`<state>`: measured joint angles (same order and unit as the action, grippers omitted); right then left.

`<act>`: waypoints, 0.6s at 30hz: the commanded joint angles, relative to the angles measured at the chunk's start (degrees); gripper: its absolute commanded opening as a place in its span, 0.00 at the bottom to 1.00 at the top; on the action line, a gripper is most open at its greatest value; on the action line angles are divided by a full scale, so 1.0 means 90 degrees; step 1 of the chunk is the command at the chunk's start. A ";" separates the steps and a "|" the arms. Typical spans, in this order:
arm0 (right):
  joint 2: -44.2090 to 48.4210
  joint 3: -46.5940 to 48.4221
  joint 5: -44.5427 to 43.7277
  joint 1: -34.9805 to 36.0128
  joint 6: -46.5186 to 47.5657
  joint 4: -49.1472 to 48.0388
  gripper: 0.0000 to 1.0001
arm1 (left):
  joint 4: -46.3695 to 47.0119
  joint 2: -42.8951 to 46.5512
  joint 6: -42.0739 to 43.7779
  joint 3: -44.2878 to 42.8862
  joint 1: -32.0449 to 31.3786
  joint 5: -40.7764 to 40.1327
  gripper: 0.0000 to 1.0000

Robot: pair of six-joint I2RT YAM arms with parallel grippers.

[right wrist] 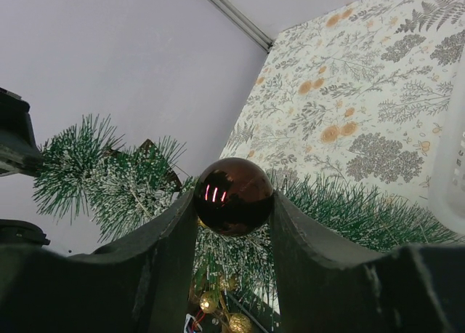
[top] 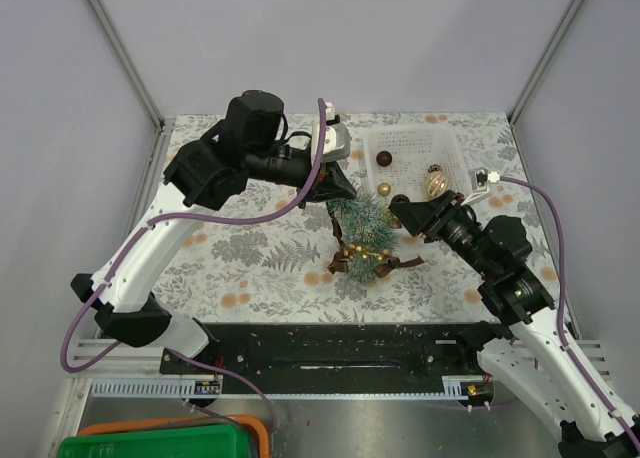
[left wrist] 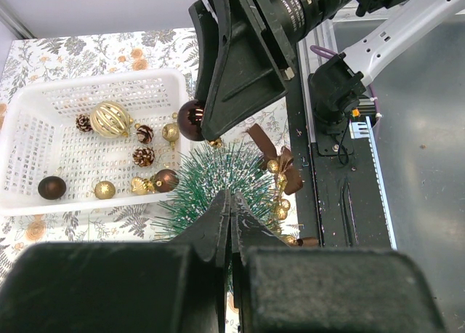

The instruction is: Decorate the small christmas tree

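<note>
Right claw (top: 403, 214) pinches brown ball (right wrist: 232, 195) just beside tree (top: 362, 240) top, probably to hang it. Tree sits mid-table, just in front of basket (top: 455, 148). Left claw (left wrist: 230, 202) pressed together over tree top, likely steadying it; contact unclear.

Plain pale walls (top: 350, 38) around a leaf-print tablecloth (top: 260, 248); perhaps a green crate (top: 150, 443) below

A small christmas tree (top: 362, 230) beside white basket (top: 412, 141), on leaf-print tablecloth (top: 262, 250)
</note>
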<state>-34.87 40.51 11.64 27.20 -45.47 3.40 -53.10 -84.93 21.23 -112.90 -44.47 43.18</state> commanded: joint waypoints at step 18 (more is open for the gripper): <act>-0.0998 0.0479 -0.0150 0.0073 0.0736 -0.1100 0.08 | 0.0080 0.0012 0.0063 -0.0239 -0.0040 0.0241 0.00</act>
<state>-43.38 42.98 11.46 27.29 -40.47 -0.43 -53.12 -84.93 21.23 -112.92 -44.60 43.53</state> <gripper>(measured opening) 0.491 0.016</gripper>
